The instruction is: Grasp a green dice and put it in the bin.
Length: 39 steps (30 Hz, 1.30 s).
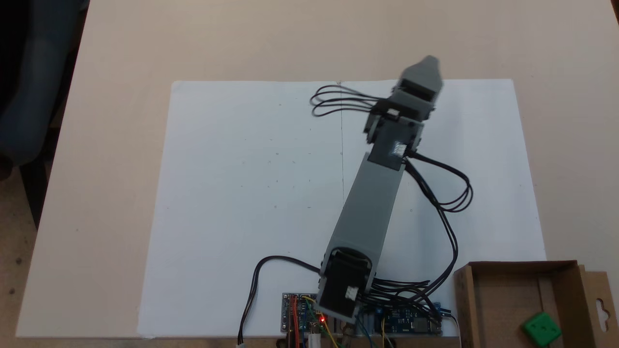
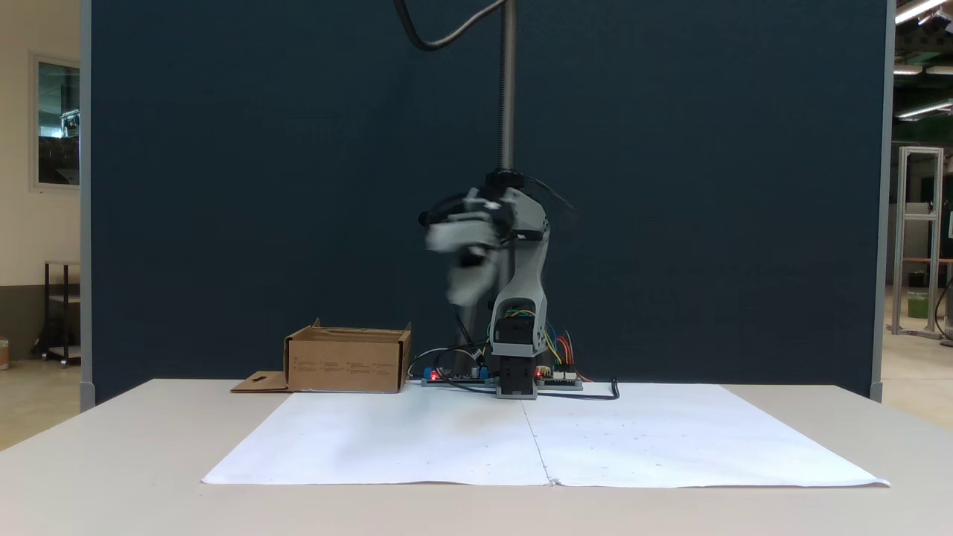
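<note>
Inside the bin point(image 1: 503, 290), near its flap-side wall, lay the green dice point(image 1: 541, 329), so the task looked done. Well apart from the bin, the jaws point(image 1: 428, 65) hung raised above the white paper point(image 1: 242, 193) on the counter point(image 1: 121, 72); blurred, whether they were wide or narrow could not be told. A careless swing toward the bin might have knocked its low wall.

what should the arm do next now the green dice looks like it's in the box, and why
Probably just fold back toward its base and rest. The green dice already lies inside the bin, and the gripper is raised over the white paper, well apart from the bin. Motion blur hides how its jaws stand.
</note>
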Motion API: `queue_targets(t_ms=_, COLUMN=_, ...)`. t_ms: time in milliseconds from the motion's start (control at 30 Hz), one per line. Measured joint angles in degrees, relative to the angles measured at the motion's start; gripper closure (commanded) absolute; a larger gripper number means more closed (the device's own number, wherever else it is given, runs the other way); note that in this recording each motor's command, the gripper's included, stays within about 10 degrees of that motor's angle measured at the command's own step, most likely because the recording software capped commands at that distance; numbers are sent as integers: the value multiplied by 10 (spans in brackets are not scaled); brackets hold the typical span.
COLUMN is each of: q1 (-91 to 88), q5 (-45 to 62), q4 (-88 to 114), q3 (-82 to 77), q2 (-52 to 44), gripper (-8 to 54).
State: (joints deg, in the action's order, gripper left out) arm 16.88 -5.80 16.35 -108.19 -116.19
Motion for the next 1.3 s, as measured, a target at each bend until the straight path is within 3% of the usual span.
queue_targets(t_ms=233, q1=-188, q5=0, q4=-134, q3=-200, q2=-98, gripper=28)
queue_targets(t_ms=367, q1=-192, q5=0, q4=-207, q3=-367, q2=-131, gripper=29)
queue_targets(t_ms=533, q1=-186, q5=0, q4=-294, q3=-465, q2=-131, gripper=37)
queue_targets(t_ms=1300, q1=-156, q5=3, q4=-693, q3=-669, q2=-131, gripper=22)
